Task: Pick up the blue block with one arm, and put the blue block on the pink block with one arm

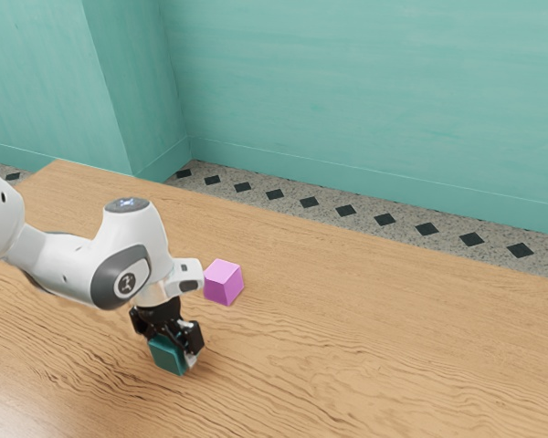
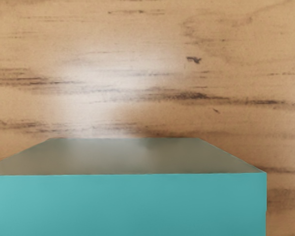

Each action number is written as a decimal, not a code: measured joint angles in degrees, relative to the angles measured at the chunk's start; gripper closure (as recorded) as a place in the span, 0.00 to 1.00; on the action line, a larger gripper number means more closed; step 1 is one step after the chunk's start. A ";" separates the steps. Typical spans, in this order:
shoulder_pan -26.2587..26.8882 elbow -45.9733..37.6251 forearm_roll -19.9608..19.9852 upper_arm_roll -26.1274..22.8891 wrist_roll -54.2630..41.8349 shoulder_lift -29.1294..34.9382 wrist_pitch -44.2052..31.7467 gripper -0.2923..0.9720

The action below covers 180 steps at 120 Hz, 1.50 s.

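Gripper (image 1: 172, 343) is clamped on the blue block (image 1: 167, 358), with fingers set against two opposite side faces. The block is held directly beneath the hand, at or just above the table (image 1: 374, 319). It is judged rigid, light and smooth-sided, so a centred hold on flat faces is preferred. The pink block (image 1: 224, 281) is noted near, just beyond the gripper.

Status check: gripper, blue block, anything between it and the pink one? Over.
Gripper shut on blue block, down near the table. Pink block close by, apart, top bare. Nothing between them.
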<state>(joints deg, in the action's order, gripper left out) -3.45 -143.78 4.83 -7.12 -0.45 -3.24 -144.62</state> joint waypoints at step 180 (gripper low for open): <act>-0.44 32.10 -7.86 9.11 0.77 -10.62 20.74 0.46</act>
<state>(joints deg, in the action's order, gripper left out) -3.89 -111.67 -3.03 1.99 0.32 -13.85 -123.88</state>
